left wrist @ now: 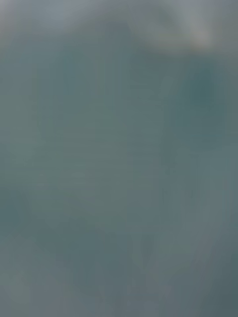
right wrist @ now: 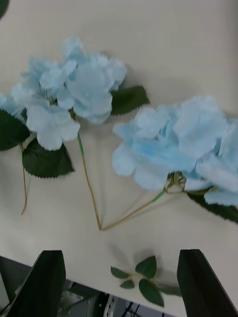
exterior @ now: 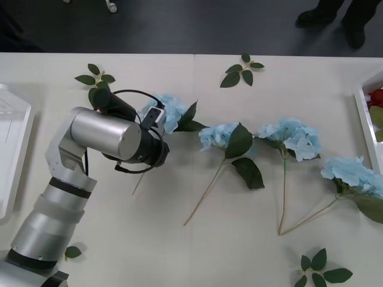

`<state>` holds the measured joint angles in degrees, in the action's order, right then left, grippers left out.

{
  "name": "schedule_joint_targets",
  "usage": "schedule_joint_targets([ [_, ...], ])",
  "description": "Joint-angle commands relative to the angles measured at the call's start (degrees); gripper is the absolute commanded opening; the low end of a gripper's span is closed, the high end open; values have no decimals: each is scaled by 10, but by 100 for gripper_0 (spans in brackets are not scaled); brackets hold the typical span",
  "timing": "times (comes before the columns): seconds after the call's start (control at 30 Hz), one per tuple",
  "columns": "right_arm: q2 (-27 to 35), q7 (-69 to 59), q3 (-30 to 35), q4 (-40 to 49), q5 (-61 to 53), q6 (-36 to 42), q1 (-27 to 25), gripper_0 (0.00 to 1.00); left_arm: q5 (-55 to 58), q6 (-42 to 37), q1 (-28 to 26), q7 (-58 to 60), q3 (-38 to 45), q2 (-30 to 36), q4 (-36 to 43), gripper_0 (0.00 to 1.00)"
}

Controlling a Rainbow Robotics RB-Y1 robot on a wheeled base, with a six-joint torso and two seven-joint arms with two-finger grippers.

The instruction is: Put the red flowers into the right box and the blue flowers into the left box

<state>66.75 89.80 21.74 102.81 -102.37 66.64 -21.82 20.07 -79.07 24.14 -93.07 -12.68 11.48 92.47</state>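
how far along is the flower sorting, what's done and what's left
Done, partly: something red lies in the white translucent right box at the table's right edge, apparently red flowers. In hand: the left end effector is at the leftmost fluffy pale blue flower. Left: all four blue flowers are on the table, and the shallow white left box holds no flowers. The right end effector hovers open by the table's near edge.

The pale surface carries four blue flowers in a loose row, heads away from the robot. The first lies at the left claw (its tips hidden), the rest farther to its right. Loose leaf sprigs are scattered around, and a white tray sits at either edge: left box, right box.
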Motion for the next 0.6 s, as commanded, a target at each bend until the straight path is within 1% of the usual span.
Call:
schedule_joint_targets([
  [0.03, -27, -69, 34, 85, 29, 4, -79, 66, 16, -60, -27, 25, 55, 20, 116, 0],
  [0.07, -42, -85, 37, 109, 44, 3, -96, 66, 18, -81, -37, 28, 72, 21, 144, 0],
  [0.1, -49, -96, 38, 121, 52, 3, -103, 66, 20, -91, -43, 30, 81, 21, 159, 0],
  [0.23, -98, -169, 37, 185, 89, -9, -150, 66, 30, -148, -82, 47, 149, 21, 267, 0],
  [0.37, -154, -252, 27, 237, 122, -38, -190, 66, 38, -184, -121, 112, 212, 21, 370, 0],
  [0.47, -194, -307, 7, 258, 160, -49, -200, 66, 43, -205, -141, 155, 260, 21, 431, 0],
  [0.53, -227, -350, -13, 272, 192, -69, -211, 66, 45, -213, -155, 190, 309, 21, 470, 0],
  [0.6, -247, -378, -30, 281, 224, -90, -218, 66, 40, -213, -163, 218, 343, 21, 489, 0],
])
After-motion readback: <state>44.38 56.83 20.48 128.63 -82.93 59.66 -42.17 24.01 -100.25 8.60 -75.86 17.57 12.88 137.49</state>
